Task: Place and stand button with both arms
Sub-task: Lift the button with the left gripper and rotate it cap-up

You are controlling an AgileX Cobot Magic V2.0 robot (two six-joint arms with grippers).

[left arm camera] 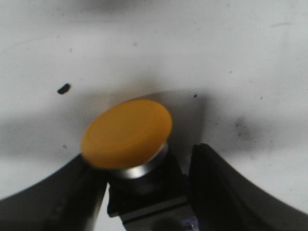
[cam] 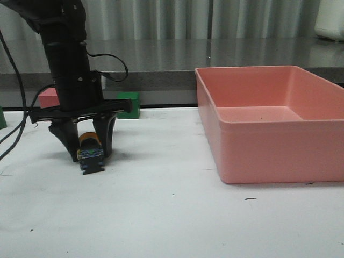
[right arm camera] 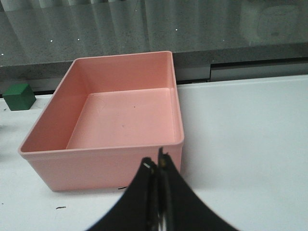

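Note:
The button [cam: 91, 155] has a yellow cap, a black neck and a dark blocky base. It lies tilted on the white table at the left, with its base toward the front camera. My left gripper [cam: 91, 158] points down and is closing on it, one finger on each side. In the left wrist view the yellow cap [left arm camera: 127, 132] faces up between the two black fingers [left arm camera: 216, 187]. My right gripper [right arm camera: 159, 166] is shut and empty; it hovers in front of the pink bin and does not show in the front view.
A large empty pink bin [cam: 269, 124] stands on the right half of the table, also in the right wrist view [right arm camera: 96, 169]. A green cube [cam: 129, 105] and a pink cube [cam: 48, 98] sit behind the left arm by the back ledge.

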